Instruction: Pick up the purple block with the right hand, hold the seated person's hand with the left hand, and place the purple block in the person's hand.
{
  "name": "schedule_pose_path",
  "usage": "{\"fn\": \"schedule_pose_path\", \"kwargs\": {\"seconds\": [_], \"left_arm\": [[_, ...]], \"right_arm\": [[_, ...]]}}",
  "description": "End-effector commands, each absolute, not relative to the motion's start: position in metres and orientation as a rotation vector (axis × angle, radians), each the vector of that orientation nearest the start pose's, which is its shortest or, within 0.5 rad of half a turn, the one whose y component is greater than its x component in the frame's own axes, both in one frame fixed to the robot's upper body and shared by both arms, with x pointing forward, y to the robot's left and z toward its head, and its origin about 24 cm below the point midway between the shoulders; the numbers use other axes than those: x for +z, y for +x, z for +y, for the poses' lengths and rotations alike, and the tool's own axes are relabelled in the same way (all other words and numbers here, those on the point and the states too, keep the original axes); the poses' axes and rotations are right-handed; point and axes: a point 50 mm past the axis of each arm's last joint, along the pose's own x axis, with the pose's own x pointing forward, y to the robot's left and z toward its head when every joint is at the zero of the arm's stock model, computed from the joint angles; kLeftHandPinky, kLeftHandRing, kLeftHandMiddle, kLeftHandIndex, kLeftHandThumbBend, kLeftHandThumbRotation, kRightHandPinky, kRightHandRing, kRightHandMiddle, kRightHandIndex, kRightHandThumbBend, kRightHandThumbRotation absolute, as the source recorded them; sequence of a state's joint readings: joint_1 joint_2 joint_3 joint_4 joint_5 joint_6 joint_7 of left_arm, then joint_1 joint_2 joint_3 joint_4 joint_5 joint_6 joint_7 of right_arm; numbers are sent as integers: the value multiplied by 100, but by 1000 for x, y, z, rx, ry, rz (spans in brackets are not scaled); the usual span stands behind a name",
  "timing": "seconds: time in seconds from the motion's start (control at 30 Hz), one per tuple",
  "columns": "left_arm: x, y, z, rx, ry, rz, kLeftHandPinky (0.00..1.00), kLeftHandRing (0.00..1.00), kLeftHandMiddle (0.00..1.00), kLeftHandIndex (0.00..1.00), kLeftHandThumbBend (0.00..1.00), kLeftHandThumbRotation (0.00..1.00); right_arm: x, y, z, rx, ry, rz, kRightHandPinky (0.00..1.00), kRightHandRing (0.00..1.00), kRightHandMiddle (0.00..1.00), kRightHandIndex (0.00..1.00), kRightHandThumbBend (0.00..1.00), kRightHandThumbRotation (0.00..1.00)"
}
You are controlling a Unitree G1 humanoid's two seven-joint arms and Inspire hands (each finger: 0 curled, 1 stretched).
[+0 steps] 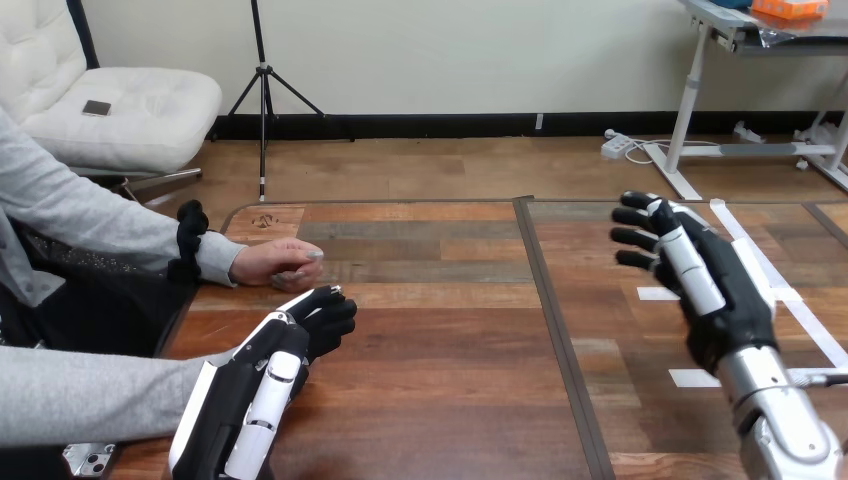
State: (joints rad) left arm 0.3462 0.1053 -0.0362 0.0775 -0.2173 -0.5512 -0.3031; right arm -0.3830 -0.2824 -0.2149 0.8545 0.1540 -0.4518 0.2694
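Well left of the table's dark seam (547, 300), the person's hand (275, 264) rests loosely closed on the wood-plank table (440, 400). Just beside it, also left of the seam, sits the glossy black-and-white left hand (290, 345), fingers fairly open and gripping nothing. Right of the seam, the right hand (705, 280) hovers spread wide and empty above the white tape strips (805, 325).

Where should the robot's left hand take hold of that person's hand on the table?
The person's hand rests on the table, fingers loosely curled, so underneath is blocked. Probably grip across its back, near the wrist, coming from the near side, where the left robot hand sits.
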Motion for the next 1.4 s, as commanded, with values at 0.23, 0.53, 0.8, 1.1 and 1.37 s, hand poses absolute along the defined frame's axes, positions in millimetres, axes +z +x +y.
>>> {"fn": "schedule_pose_path", "kwargs": {"seconds": [0.23,0.53,0.8,1.1,1.37], "left_arm": [[25,177,168,-190,-68,-250,84,80,78,77,44,88],[24,176,169,-196,-64,-241,83,80,78,77,46,87],[23,175,169,-198,-61,-240,83,80,78,77,48,87],[23,174,169,-196,-65,-242,84,79,77,77,48,87],[23,173,170,-193,-66,-232,84,80,78,77,48,87]], "right_arm": [[62,332,-259,-56,-142,-147,73,78,78,78,76,72],[69,339,-269,-116,-167,-136,72,78,79,78,75,69],[73,344,-277,-167,-140,-105,75,80,79,77,77,60],[78,346,-285,-195,-191,-89,77,81,81,79,84,57],[80,348,-292,-251,-257,-48,78,82,81,79,89,57]]}}
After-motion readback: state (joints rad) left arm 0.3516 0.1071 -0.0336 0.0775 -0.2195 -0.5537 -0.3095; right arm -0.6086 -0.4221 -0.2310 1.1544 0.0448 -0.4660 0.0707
